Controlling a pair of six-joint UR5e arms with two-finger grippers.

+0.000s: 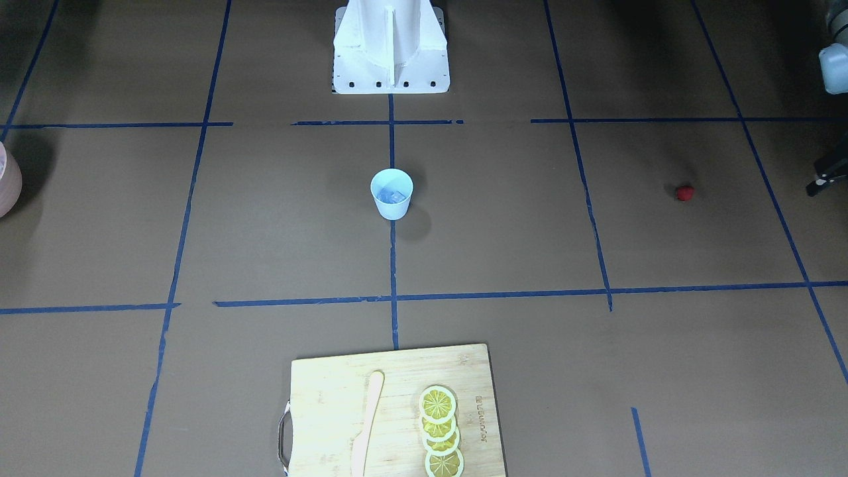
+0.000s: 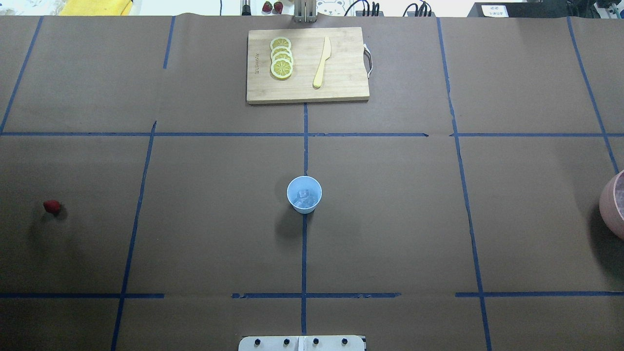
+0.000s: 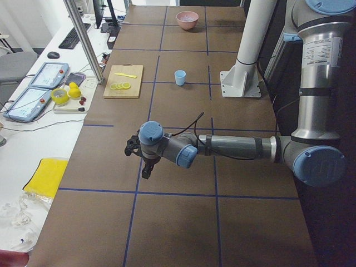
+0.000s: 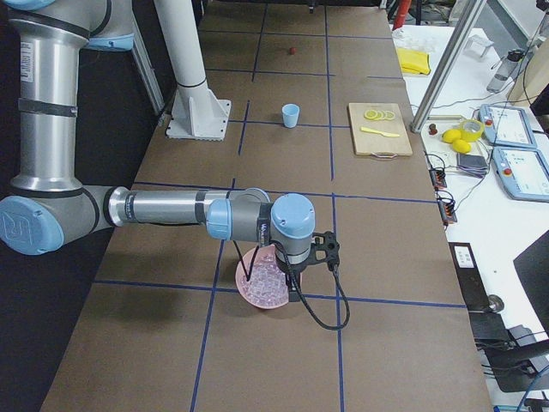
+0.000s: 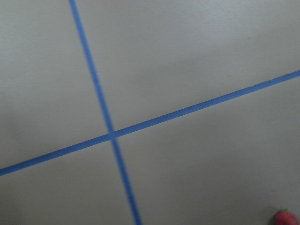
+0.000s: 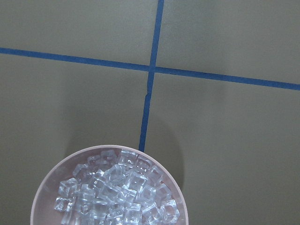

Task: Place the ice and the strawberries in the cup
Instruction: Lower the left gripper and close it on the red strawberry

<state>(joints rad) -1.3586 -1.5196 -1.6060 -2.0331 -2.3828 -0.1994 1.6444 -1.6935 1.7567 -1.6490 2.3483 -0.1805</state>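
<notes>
The light blue cup [image 2: 304,194] stands upright at the table's middle, with a few ice cubes [image 2: 304,197] in it. Many more ice cubes [image 6: 117,192] fill a pink bowl [image 6: 47,197]. The red strawberry [image 2: 51,206] lies alone on the robot's far left and shows at the bottom right corner of the left wrist view [image 5: 286,218]. My left gripper [image 3: 146,169] hangs low over the table near the strawberry; I cannot tell whether it is open or shut. My right gripper [image 4: 296,290] hangs over the pink bowl [image 4: 266,279]; I cannot tell whether it is open or shut.
A wooden cutting board [image 2: 307,66] at the far side holds several lemon slices [image 2: 281,57] and a pale knife [image 2: 322,62]. Blue tape lines cross the brown table. The robot's white base [image 1: 391,46] stands behind the cup.
</notes>
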